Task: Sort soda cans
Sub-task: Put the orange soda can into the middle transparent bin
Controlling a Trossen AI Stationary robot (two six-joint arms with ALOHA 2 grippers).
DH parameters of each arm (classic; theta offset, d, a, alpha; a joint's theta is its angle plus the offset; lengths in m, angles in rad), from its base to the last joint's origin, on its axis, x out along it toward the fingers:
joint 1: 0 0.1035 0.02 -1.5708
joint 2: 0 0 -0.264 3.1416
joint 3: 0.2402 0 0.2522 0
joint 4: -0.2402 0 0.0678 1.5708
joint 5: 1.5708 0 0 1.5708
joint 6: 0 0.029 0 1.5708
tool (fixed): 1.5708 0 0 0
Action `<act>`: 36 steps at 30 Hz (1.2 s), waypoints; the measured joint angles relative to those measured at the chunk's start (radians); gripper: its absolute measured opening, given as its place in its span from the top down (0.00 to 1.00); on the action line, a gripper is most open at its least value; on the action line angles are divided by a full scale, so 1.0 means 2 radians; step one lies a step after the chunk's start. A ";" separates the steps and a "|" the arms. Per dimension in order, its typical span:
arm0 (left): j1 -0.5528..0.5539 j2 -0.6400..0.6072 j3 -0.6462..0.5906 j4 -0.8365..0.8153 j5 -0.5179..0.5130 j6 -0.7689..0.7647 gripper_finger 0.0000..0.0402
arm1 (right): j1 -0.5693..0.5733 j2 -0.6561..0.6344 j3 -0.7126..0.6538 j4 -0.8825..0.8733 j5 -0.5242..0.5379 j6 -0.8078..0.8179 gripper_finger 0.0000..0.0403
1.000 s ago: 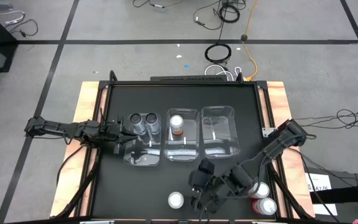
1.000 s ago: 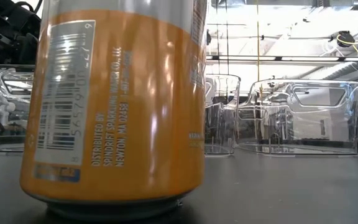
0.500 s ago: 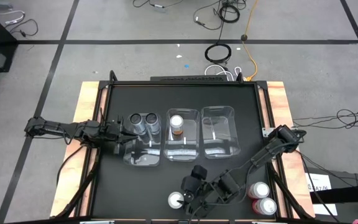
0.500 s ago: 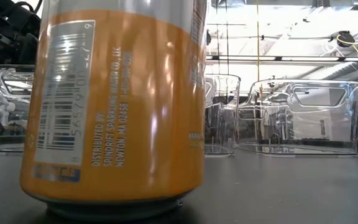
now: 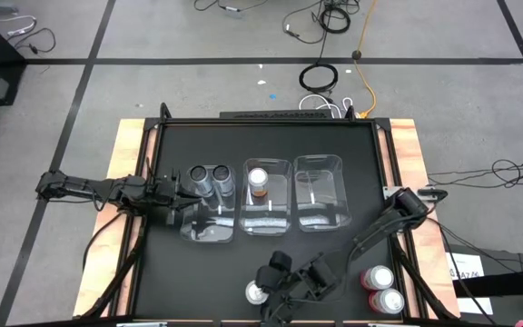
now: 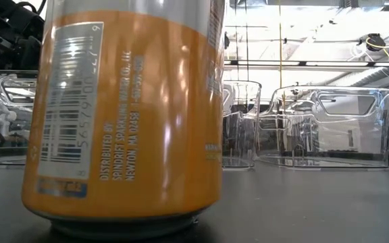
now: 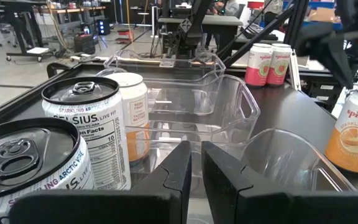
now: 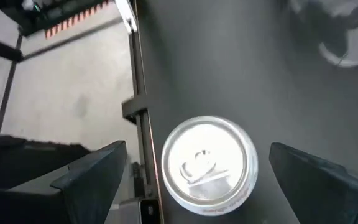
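My right pincer [image 8: 194, 180] hangs wide open and empty directly over the upright orange can [image 8: 209, 163] at the surface's [image 5: 334, 145] near edge, can axis vertical between my fingers [image 8: 89, 177], so straight down; my left pincer [image 7: 194, 180], nearly closed and empty, waits at the left bin [image 5: 209, 229].

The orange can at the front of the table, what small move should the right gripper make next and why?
Probably lower straight down, then close. The right gripper is open above the orange can, a finger on each side of its silver top, and nothing is held yet. That can stands alone on the table, while its twin already sits in the middle bin.
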 joint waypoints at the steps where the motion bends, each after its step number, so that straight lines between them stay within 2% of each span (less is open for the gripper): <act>1: 0.000 0.000 0.000 0.000 0.000 0.000 0.88 | -0.001 0.005 0.000 -0.001 -0.005 0.001 0.03; 11: 0.000 0.000 0.000 0.000 0.000 0.000 0.88 | -0.009 0.030 0.000 -0.018 -0.010 0.002 0.03; 16: 0.000 0.000 0.000 0.000 0.000 0.000 0.88 | -0.012 0.038 0.000 -0.021 -0.011 -0.022 0.03; 23: 0.000 0.000 0.000 0.000 0.000 0.000 0.88 | -0.013 0.039 0.000 -0.028 0.029 -0.042 0.03; 36: 0.000 0.000 0.000 0.000 0.000 0.000 0.88 | -0.013 0.041 0.000 -0.023 0.028 -0.054 0.03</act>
